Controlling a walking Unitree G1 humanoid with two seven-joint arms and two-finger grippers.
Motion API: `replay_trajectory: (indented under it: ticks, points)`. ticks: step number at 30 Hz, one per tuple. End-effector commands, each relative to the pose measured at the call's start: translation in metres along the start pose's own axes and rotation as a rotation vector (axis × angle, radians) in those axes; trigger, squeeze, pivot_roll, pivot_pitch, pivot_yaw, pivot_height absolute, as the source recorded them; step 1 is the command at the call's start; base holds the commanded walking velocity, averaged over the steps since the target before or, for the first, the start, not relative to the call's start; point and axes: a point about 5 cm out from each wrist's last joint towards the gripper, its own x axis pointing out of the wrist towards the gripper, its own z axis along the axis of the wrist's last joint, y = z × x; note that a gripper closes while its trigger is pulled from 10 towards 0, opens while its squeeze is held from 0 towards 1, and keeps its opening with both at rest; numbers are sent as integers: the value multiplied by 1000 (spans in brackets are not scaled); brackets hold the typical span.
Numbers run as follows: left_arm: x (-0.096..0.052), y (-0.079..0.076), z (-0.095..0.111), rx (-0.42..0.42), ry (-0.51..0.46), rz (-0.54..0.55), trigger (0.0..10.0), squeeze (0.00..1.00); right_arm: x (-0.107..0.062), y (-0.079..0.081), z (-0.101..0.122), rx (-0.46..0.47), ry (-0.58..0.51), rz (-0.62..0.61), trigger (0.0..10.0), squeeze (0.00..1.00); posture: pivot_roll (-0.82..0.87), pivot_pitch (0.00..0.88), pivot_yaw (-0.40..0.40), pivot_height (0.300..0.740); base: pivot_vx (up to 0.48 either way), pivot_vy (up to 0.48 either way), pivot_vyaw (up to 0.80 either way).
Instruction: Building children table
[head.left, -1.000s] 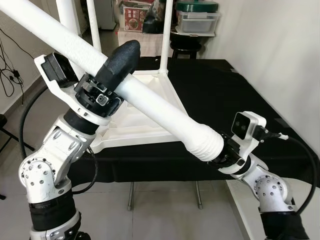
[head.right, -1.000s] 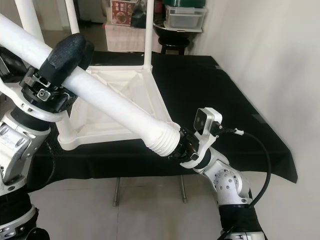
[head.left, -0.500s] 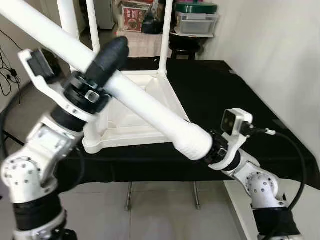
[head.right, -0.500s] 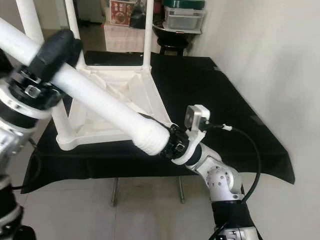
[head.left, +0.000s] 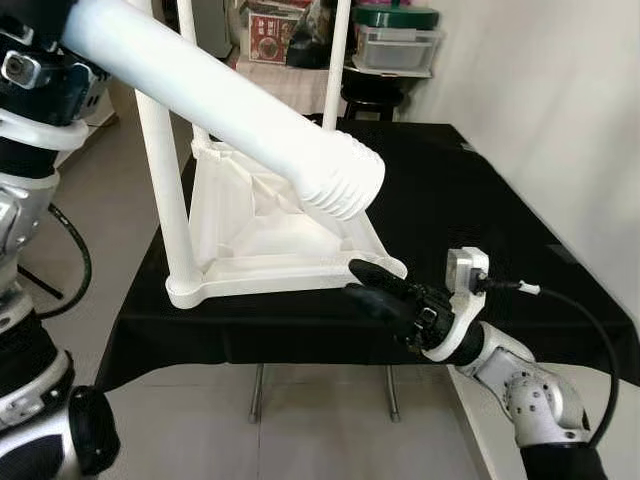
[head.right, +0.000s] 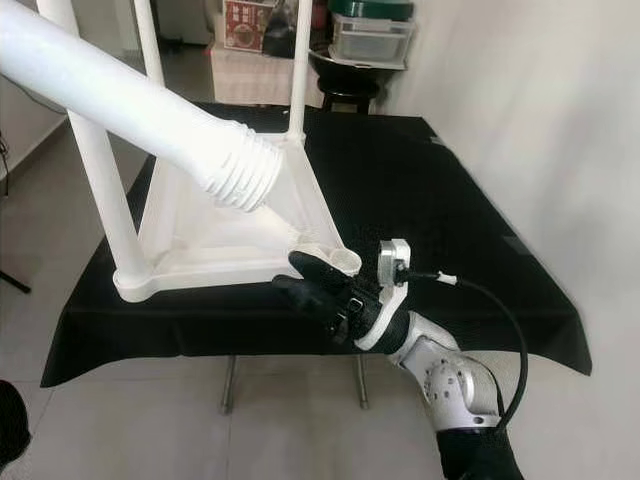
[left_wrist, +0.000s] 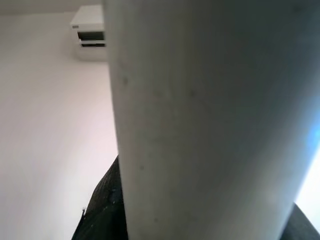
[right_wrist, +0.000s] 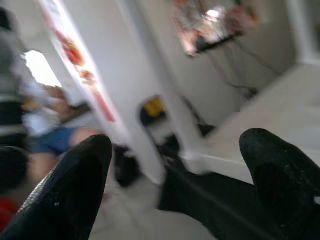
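Note:
A white children's table (head.left: 260, 255) lies upside down on the black-clothed table (head.left: 480, 200), with three legs (head.left: 165, 200) standing up from its corners. My left gripper (left_wrist: 205, 220), raised at the far left, is shut on a loose white table leg (head.left: 230, 105). The leg slants down to a ribbed end (head.left: 340, 185), which hangs in the air above the frame. My right gripper (head.left: 365, 288) is open and holds nothing. It sits low at the table's front edge, just beside the frame's near right corner socket (head.right: 340, 260).
A white wall runs along the right. Storage boxes (head.left: 395, 45) and a dark stool (head.left: 372, 95) stand behind the table. Tiled floor (head.left: 320, 440) lies in front. The right wrist view shows a blurred person (right_wrist: 50, 135) in the room beyond.
My right gripper has let go of the leg's ribbed end and dropped to the frame's front corner. My left arm has swung the leg up and to the left.

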Motion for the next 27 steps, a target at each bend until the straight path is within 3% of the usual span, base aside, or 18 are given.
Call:
replay_trajectory:
  ticks: [1, 2, 3, 5, 6, 8, 10, 13, 16, 17, 18, 24, 25, 26, 27]
  points:
    - [2, 0, -9, 62, 118, -6, 0, 0, -9, -7, 6, -174, 81, -92, 10000, 1000, -249, 0, -79, 740, 0, 0, 0]
    - [2, 0, -9, 62, 118, -6, 0, 0, -9, -7, 6, -174, 81, -92, 10000, 1000, -249, 0, -79, 740, 0, 0, 0]
    - [-2, 7, -21, 117, 242, 43, 0, 0, -17, 3, 17, -302, 189, 9, 10000, 1000, -252, 0, -75, 740, 0, 0, 0]
    - [-3, 9, -25, 138, 282, 62, 0, 0, -20, 8, 20, -335, 229, 47, 10000, 1000, -252, 0, -75, 740, 0, 0, 0]
    - [-6, 14, -34, 176, 357, 88, 0, 0, -25, 15, 25, -383, 315, 117, 10000, 1000, -259, 0, -65, 740, 0, 0, 0]
    - [-6, 14, -34, 176, 357, 88, 0, 0, -25, 15, 25, -383, 315, 117, 10000, 1000, -259, 0, -65, 740, 0, 0, 0]
    - [-14, 22, -55, 231, 502, 121, 0, 0, -32, 24, 36, -477, 467, 221, 10000, 1000, -260, 0, -64, 740, 0, 0, 0]
    - [-17, 26, -64, 240, 553, 129, 0, 0, -33, 28, 42, -499, 499, 255, 10000, 1000, -260, 0, -64, 740, 0, 0, 0]
    - [-32, 36, -91, 279, 694, 141, 0, 0, -13, 46, 59, -527, 467, 406, 10000, 1000, -257, 0, -65, 740, 0, 0, 0]
    - [-32, 36, -91, 279, 694, 141, 0, 0, -13, 46, 59, -527, 467, 406, 10000, 1000, -257, 0, -65, 740, 0, 0, 0]
    - [-42, 41, -105, 305, 754, 139, 0, 0, 7, 48, 55, -562, 463, 433, 10000, 1000, -250, 0, -59, 740, 0, 0, 0]
    - [-51, 45, -120, 319, 798, 123, 0, 0, 34, 43, 47, -603, 439, 384, 10000, 1000, -246, 0, -62, 740, 0, 0, 0]
    - [-53, 45, -126, 316, 805, 117, 0, 0, 44, 40, 45, -604, 434, 353, 10000, 78, -239, 0, -67, 740, 0, 0, 0]
    - [-53, 45, -126, 316, 805, 117, 0, 0, 44, 40, 45, -604, 434, 353, 10000, 78, -239, 0, -67, 740, 0, 0, 0]
    - [-55, 45, -132, 314, 809, 109, 0, 0, 53, 39, 40, -601, 444, 337, 10000, 0, -237, 0, -68, 740, 0, 0, 0]
